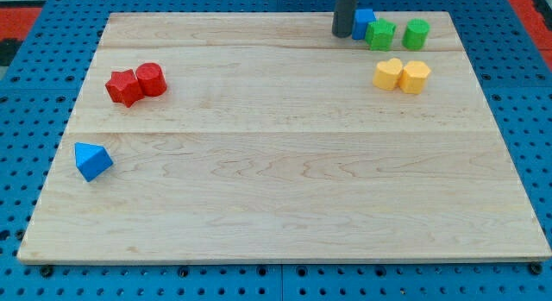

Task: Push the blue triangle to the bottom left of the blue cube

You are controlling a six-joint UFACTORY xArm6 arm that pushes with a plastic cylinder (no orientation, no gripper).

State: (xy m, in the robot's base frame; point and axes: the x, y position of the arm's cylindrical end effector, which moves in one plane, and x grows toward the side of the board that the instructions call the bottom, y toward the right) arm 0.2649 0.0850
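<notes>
The blue triangle (92,160) lies near the board's left edge, low on the view's left. The blue cube (364,21) sits at the view's top right, partly hidden behind the dark rod. My tip (342,34) rests on the board at the top, touching or just left of the blue cube, far from the blue triangle.
A green star-like block (380,34) and a green cylinder (416,33) stand right of the blue cube. Two yellow blocks (402,75) lie below them. A red star-like block (123,87) and a red cylinder (151,78) sit at upper left. The wooden board (276,206) lies on a blue pegboard.
</notes>
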